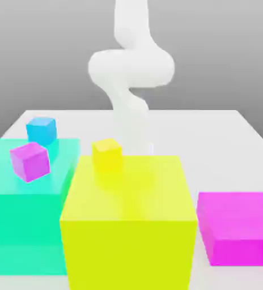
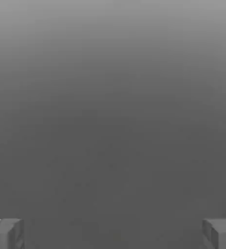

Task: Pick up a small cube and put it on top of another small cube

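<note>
The small cubes are in plain view. In the hand view my gripper is open: its two grey fingertips stand far apart with nothing between them, in front of plain grey. In the exterior view my white arm curls down behind the big yellow block. A little yellow cube rests at that block's far edge. A little purple cube sits tilted on the big teal block. A little blue cube lies at the teal block's far edge.
A flat magenta block lies at the exterior view's right, on the white table. The teal and yellow blocks stand side by side at the front and hide the table behind them.
</note>
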Motion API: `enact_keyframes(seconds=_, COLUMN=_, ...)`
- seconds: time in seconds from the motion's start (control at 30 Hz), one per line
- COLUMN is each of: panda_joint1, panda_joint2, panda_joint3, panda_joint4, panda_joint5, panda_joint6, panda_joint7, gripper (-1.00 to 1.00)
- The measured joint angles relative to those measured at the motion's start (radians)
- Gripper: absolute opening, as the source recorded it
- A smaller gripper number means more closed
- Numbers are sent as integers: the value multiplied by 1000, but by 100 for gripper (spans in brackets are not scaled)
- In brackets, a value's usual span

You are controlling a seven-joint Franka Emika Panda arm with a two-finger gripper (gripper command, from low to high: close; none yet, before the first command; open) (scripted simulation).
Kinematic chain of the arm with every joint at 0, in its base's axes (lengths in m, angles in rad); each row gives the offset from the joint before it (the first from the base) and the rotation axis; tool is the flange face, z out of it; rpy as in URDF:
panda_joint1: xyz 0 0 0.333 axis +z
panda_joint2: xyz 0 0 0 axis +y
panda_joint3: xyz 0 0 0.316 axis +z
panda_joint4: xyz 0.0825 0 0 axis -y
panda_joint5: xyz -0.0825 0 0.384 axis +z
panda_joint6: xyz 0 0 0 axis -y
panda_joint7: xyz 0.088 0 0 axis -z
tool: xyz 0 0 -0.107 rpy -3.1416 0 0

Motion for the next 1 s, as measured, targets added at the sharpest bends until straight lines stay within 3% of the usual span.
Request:
enact_keyframes(seconds=0.47, panda_joint1=111, panda_joint2=512, panda_joint3=128, panda_joint4=100, panda_joint5=-38, panda_joint6=96, panda_joint7=-76, gripper=0)
enact_keyframes(seconds=1.0, panda_joint1=295, panda_joint2=1101, panda_joint3=221, panda_joint4=215, panda_joint5=-183, panda_joint6=198, panda_joint7=-92, gripper=0)
